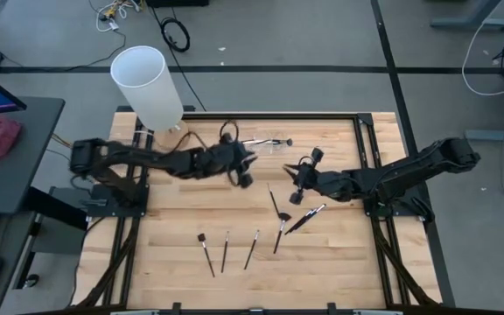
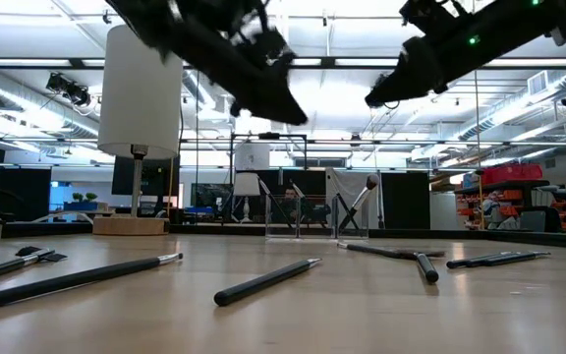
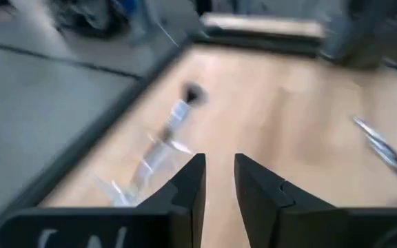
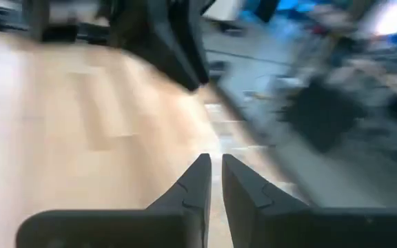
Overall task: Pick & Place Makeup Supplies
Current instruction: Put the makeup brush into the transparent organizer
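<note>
Several thin dark makeup brushes [image 1: 252, 249] lie flat on the wooden table, three in a row near the near edge and four more [image 1: 280, 229] right of centre; the low view shows them lying flat [image 2: 263, 280]. Several brushes sit in a clear holder [image 1: 262, 143] by the far edge, their ends [image 3: 193, 93] sticking out. My left gripper [image 1: 243, 171] hovers above the table just near of the holder, open by a narrow gap [image 3: 218, 169]. My right gripper [image 1: 300, 181] hovers right of it, above the table, open by a slit [image 4: 215, 169]. Both hold nothing.
A tall white cylinder [image 1: 147, 86] stands on a post at the table's far left corner [image 2: 141, 93]. Dark frame rails [image 1: 364, 149] run along the table's edges. Bare wood [image 1: 173, 219] lies between the two groups of brushes and my left arm.
</note>
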{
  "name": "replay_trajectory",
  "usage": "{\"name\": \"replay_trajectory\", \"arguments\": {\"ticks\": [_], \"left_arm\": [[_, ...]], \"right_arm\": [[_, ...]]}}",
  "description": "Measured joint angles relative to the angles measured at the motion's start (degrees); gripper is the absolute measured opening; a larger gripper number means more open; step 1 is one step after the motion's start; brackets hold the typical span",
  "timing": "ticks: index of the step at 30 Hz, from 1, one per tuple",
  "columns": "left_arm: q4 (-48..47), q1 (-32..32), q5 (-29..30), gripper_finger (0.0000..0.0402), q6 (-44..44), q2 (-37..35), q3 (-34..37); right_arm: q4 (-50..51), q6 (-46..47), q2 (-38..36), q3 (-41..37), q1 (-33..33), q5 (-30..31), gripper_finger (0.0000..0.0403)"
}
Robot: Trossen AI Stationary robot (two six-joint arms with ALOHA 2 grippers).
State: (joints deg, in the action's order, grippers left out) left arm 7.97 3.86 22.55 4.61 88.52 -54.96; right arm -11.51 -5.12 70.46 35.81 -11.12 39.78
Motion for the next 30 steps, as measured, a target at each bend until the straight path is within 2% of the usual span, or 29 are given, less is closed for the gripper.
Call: {"name": "replay_trajectory", "arguments": {"ticks": [5, 9, 12, 14, 16, 19, 23, 26, 30], "left_arm": [[-13.6, -9.0, 0.1, 0.0073, 7.3, -5.3, 0.0], [-20.5, -16.1, 1.7, 0.0069, 13.0, -5.6, 0.0], [-22.3, -21.1, 6.8, 0.0063, 17.3, -4.2, 0.1], [-22.6, -24.1, 11.0, 0.0059, 19.0, -3.2, 0.1], [-22.6, -26.4, 14.5, 0.0054, 19.3, -2.2, 0.1], [-22.8, -28.3, 18.6, 0.005, 20.3, -1.3, 0.1], [-23.0, -29.1, 19.9, 0.0045, 20.7, -1.2, 0.1], [-22.9, -29.1, 19.9, 0.0044, 20.7, -1.2, 0.1], [-22.9, -29.1, 19.9, 0.0044, 20.7, -1.2, 0.1]], "right_arm": [[-1.7, 4.3, 2.7, 0.0, 0.0, -17.3, 0.0039], [-6.8, -0.3, 8.1, 0.0, 0.0, -19.8, 0.0039], [-12.8, -5.6, 13.6, 0.0, 0.0, -20.1, 0.004], [-17.2, -6.8, 17.2, 0.0, 0.2, -23.7, 0.0046], [-20.7, -7.7, 20.3, 0.0, 0.5, -30.0, 0.0056], [-24.5, -9.5, 23.8, 0.0, 1.2, -41.9, 0.0076], [-28.7, -10.2, 26.7, 0.0, 2.0, -55.3, 0.0107], [-31.4, -11.5, 29.7, 0.0, 2.0, -61.0, 0.0125], [-37.8, -11.4, 35.4, 0.2, 1.9, -63.7, 0.0139]]}}
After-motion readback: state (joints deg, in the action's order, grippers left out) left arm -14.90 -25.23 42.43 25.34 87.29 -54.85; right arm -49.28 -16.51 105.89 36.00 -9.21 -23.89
